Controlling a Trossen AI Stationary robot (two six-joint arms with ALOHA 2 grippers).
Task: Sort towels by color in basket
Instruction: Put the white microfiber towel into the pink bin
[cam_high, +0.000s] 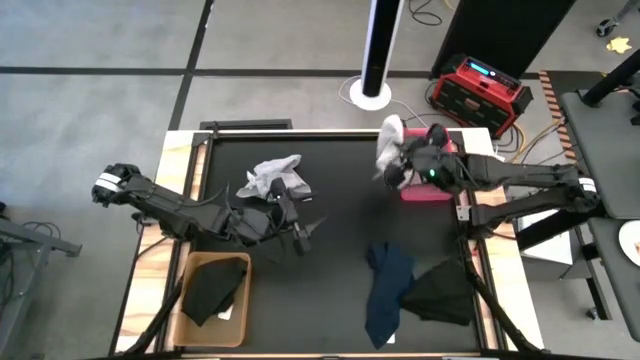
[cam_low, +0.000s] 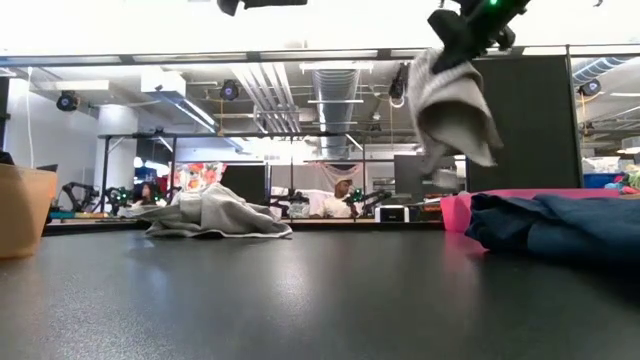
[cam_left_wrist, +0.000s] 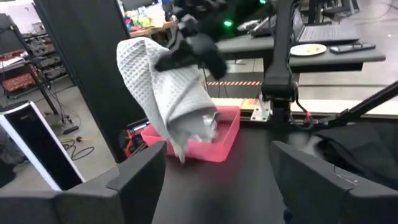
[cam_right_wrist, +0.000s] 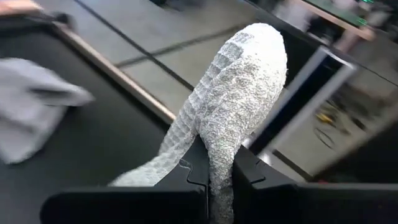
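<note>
My right gripper is shut on a light grey waffle towel at the table's far right, beside a pink basket. In the low view the towel hangs from that gripper. My left gripper hovers open and empty over the table's middle, its fingers wide apart in the left wrist view. A second grey-white towel lies crumpled on the table beside it. A navy towel and a black towel lie at the near right. Another black towel lies in a tan basket. My right gripper pinches a bunched fold of the light grey towel between its two fingers. The fingers slant down from the table's right side. The cloth arches past the fingertips, and the rest hangs slack below them, its lower end just left of the pink basket.
The tan basket stands at the near left corner and the pink basket at the far right. A red case and a white post stand on the floor beyond the far edge. The mat's middle is bare.
</note>
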